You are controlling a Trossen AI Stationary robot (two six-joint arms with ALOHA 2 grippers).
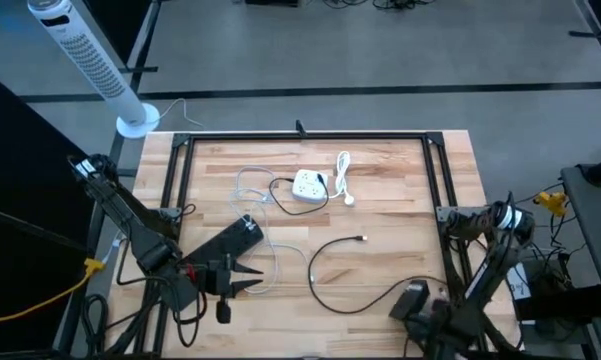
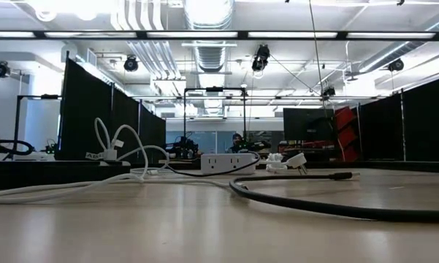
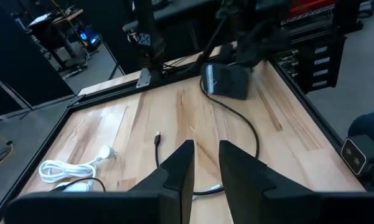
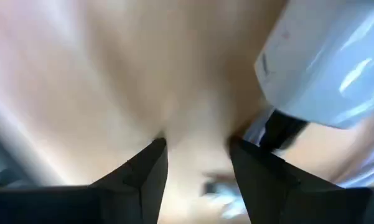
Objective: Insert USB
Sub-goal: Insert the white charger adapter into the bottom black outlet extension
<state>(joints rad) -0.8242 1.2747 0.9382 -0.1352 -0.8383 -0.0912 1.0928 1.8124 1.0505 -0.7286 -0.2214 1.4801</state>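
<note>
spanning nearly the whole high view, the wooden table (image 1: 390, 200) with its black frame is the landmark for everything below. the left arm is folded at the table's near left corner, its left gripper (image 1: 248, 287) held well above the boards and pointing toward the table's middle; in the left wrist view its two dark fingers (image 3: 182, 168) stand a narrow gap apart with nothing between them, so slightly spread and empty. the right arm is tucked at the table's near right corner, by the frame post; the right gripper (image 4: 198, 163) shows in its own wrist view with its fingers (image 4: 150, 167) apart and nothing pinched, bare wood visible in the gap, a blurred pale object off to one side. on the table's far half, about centre, sits the white power strip (image 1: 309, 185) with sockets facing up; the low view shows it flat on the boards. a bundled white cable (image 1: 342, 172) lies just beside it toward the right. thin white wires (image 1: 252, 183) loop off its left side. the black usb cable (image 1: 332, 262) curves across the table's centre, its plug end (image 1: 363, 239) lying free on the wood, near the strip but apart from it, not inserted.
</note>
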